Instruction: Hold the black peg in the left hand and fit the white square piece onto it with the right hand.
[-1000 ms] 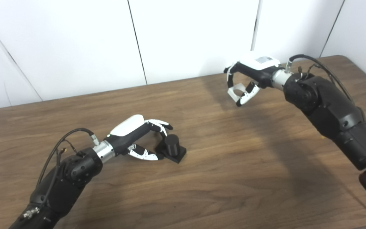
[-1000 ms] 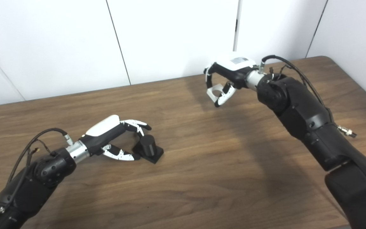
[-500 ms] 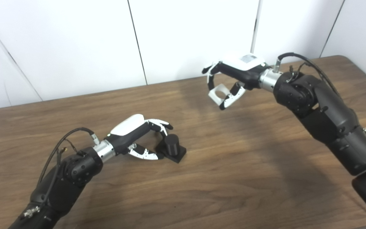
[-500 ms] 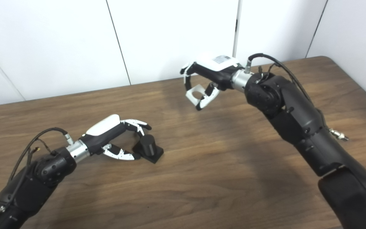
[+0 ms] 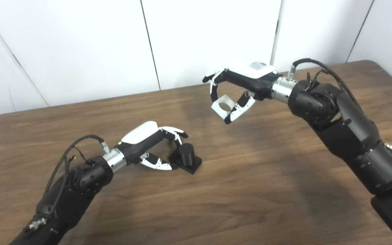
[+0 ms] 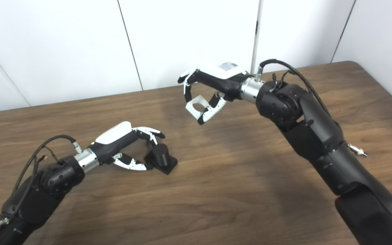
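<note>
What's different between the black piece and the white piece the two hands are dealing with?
The black peg stands on the table; the white square piece is held up in the air. The peg is a solid round post on a square base; the white piece is a flat square with a round hole. The left hand grips the peg's base; the right hand pinches the white piece between fingers and thumb. Both are small.

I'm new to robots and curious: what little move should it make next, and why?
Probably carry the white square piece, gripped in the right hand, further toward the black peg and down. The piece hangs well above and beyond the peg, which the left hand steadies on the table.
</note>
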`<state>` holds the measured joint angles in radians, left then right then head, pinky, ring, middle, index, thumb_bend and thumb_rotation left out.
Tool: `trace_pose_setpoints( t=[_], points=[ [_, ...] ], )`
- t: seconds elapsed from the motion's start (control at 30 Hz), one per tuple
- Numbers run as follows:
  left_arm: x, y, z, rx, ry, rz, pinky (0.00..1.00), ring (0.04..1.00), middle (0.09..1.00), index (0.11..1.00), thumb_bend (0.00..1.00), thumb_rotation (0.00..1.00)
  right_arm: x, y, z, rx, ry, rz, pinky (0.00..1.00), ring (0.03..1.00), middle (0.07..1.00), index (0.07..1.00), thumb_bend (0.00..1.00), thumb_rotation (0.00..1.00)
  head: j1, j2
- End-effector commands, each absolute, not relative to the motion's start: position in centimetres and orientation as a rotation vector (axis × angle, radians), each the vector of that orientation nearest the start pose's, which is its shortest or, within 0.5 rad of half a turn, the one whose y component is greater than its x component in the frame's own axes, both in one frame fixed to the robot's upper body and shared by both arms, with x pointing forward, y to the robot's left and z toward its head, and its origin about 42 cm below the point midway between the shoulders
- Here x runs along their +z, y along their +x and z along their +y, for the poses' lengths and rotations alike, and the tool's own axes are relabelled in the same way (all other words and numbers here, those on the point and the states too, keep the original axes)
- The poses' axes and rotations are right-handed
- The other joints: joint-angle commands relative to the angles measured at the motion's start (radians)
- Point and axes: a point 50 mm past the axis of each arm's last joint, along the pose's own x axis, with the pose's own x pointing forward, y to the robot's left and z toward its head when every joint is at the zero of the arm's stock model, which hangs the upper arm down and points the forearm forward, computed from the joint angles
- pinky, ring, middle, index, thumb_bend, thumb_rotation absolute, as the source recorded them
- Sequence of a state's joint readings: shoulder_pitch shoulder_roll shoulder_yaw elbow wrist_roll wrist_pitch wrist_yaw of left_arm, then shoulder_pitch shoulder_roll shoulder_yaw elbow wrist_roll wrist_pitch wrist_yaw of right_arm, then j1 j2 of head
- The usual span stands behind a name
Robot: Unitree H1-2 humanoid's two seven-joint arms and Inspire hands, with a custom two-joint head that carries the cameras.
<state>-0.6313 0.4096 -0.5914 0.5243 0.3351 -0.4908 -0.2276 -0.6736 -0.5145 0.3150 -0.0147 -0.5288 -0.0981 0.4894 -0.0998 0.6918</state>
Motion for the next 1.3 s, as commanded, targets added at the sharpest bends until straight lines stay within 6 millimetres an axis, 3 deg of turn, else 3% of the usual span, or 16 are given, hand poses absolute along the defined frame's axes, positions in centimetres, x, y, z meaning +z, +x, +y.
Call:
trace_pose_setpoints(
  t=[0.0, 0.5, 0.93, 1.27],
  points=[
    [13.0, 42.4, 18.8, -0.981, 1.027, -0.308, 0.72, 0.844, 0.826, 0.492, 0.52, 0.08, 34.5, 42.3, -21.1, 0.597, -1.266, -0.62, 0.74, 0.844, 0.835, 0.49, 0.52, 0.15, 0.006, 0.001],
    [12.8, 42.7, 17.6, -0.979, 1.029, -0.316, 0.7, 0.838, 0.826, 0.492, 0.52, 0.08, 33.9, 41.2, -19.7, 0.692, -1.22, -0.676, 0.75, 0.851, 0.83, 0.49, 0.52, 0.15, 0.123, 0.007],
    [12.8, 42.8, 17.1, -0.978, 1.024, -0.325, 0.69, 0.835, 0.823, 0.492, 0.52, 0.08, 33.4, 40.7, -17.1, 0.787, -1.207, -0.704, 0.77, 0.846, 0.835, 0.489, 0.52, 0.15, 0.142, 0.01],
    [12.7, 42.7, 16.5, -0.987, 1.024, -0.326, 0.69, 0.838, 0.826, 0.493, 0.52, 0.08, 31.7, 41.1, -15.6, 0.832, -1.208, -0.679, 0.77, 0.844, 0.838, 0.49, 0.52, 0.15, 0.161, 0.009]
  ],
)
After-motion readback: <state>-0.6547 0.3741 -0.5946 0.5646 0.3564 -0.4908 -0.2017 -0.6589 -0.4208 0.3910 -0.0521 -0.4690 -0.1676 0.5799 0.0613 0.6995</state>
